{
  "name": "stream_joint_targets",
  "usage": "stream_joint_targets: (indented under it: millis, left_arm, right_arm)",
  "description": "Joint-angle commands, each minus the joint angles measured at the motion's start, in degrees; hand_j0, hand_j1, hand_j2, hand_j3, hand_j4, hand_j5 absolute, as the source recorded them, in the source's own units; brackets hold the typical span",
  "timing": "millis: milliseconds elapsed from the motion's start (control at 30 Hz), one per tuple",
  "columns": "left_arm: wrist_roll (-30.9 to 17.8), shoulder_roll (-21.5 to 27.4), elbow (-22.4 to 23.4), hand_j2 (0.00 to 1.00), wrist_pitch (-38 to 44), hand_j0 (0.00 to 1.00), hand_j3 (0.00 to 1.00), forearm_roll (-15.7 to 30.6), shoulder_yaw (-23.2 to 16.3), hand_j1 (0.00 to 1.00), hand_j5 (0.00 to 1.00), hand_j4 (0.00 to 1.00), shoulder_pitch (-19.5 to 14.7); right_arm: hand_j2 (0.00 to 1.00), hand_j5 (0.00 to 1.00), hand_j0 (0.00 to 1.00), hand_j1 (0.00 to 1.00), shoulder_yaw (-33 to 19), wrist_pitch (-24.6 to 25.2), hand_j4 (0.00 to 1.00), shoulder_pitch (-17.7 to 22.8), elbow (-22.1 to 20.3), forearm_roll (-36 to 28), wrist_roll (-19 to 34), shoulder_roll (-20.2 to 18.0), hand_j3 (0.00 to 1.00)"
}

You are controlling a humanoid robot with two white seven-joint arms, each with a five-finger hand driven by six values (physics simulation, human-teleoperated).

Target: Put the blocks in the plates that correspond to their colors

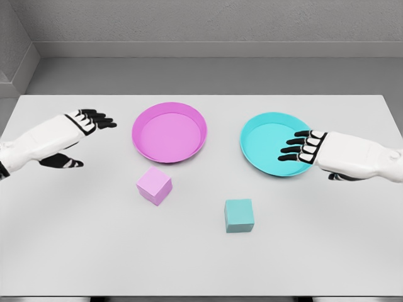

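A pink block point(154, 185) lies on the white table just in front of the pink plate point(140, 126). A teal block point(239, 215) sits nearer the front, below and left of the teal plate point(255, 129). My left hand point(88, 129) hovers left of the pink plate with its fingers spread and holds nothing. My right hand point(301, 148) hangs over the right rim of the teal plate, fingers extended and empty.
The white table point(201, 264) stretches across the view, its far edge meeting a grey floor and wall. The two plates stand side by side in the middle, the blocks in front of them.
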Motion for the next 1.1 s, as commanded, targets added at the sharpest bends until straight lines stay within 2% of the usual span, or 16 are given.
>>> stream_joint_targets:
  millis: [0, 100, 200, 267, 300, 367, 433, 567, 700, 800, 933, 1067]
  left_arm:
    - [-0.4, 0.1, -1.0, 1.00, 0.1, 1.00, 1.00, -0.3, -1.0, 1.00, 1.00, 1.00, 0.0]
    - [-0.5, 0.1, -1.3, 1.00, 0.1, 1.00, 1.00, -0.3, -1.0, 1.00, 1.00, 1.00, 0.0]
    - [-1.5, 0.3, -2.1, 1.00, 0.1, 1.00, 1.00, -1.5, -1.9, 1.00, 1.00, 1.00, -0.1]
    - [-2.2, 1.3, -3.7, 1.00, 0.1, 1.00, 1.00, -2.1, -2.4, 1.00, 1.00, 1.00, -0.2]
    - [-2.5, 1.4, -4.6, 1.00, 0.1, 1.00, 1.00, -3.1, -2.7, 1.00, 1.00, 1.00, -0.3]
    - [-2.6, 1.4, -7.2, 1.00, 0.1, 1.00, 1.00, -6.9, -4.0, 1.00, 1.00, 1.00, -0.5]
    - [-2.6, 1.2, -8.6, 1.00, 0.1, 1.00, 1.00, -8.6, -4.5, 1.00, 1.00, 1.00, -0.6]
    - [-4.9, 0.7, -10.5, 1.00, 0.1, 1.00, 1.00, -8.7, -5.7, 1.00, 1.00, 1.00, -1.0]
    - [-5.0, 0.1, -12.1, 1.00, 0.1, 1.00, 1.00, -9.3, -6.6, 1.00, 1.00, 1.00, -1.1]
    - [-5.0, -1.1, -13.1, 1.00, 0.1, 1.00, 1.00, -10.3, -8.5, 1.00, 1.00, 1.00, -2.4]
    - [-5.0, -2.2, -13.2, 1.00, 0.1, 1.00, 1.00, -11.2, -11.4, 1.00, 1.00, 1.00, -4.7]
    - [-5.0, -2.8, -13.2, 1.00, 0.1, 1.00, 1.00, -11.6, -12.2, 1.00, 1.00, 1.00, -5.1]
  right_arm:
    - [1.00, 1.00, 1.00, 1.00, 0.1, 0.0, 1.00, 0.0, 0.1, -0.2, -0.1, -0.2, 1.00]
    - [1.00, 1.00, 1.00, 1.00, 0.3, 0.0, 1.00, 0.7, 1.6, -0.4, 0.0, 0.3, 1.00]
    - [1.00, 1.00, 1.00, 1.00, 3.6, 0.0, 1.00, 0.8, 1.7, -0.1, 0.4, 1.0, 1.00]
    - [1.00, 1.00, 1.00, 1.00, 3.8, 0.0, 1.00, 0.8, 6.8, -1.9, 0.3, 2.8, 1.00]
    - [1.00, 1.00, 1.00, 1.00, 3.9, 0.0, 1.00, 0.8, 7.3, -1.6, 0.8, 4.6, 1.00]
    - [1.00, 1.00, 1.00, 1.00, 4.3, 0.0, 1.00, 0.7, 7.3, -1.1, 6.3, 7.7, 1.00]
    - [1.00, 1.00, 1.00, 1.00, 4.6, 0.0, 1.00, 0.2, 7.3, -0.7, 12.0, 11.2, 1.00]
    - [1.00, 1.00, 1.00, 1.00, 5.0, 0.0, 1.00, -0.8, 6.9, 3.8, 12.7, 14.3, 1.00]
    - [1.00, 1.00, 1.00, 1.00, 5.0, 0.0, 1.00, -1.0, 6.9, 5.5, 12.9, 15.5, 1.00]
    - [1.00, 1.00, 1.00, 1.00, 5.2, 0.0, 1.00, -1.3, 6.9, 6.3, 16.0, 18.5, 1.00]
    - [1.00, 1.00, 1.00, 1.00, 5.2, 0.0, 1.00, -1.3, 6.9, 8.8, 16.4, 18.9, 1.00]
    - [1.00, 1.00, 1.00, 1.00, 5.3, 0.0, 1.00, -1.4, 6.9, 10.2, 16.5, 20.4, 1.00]
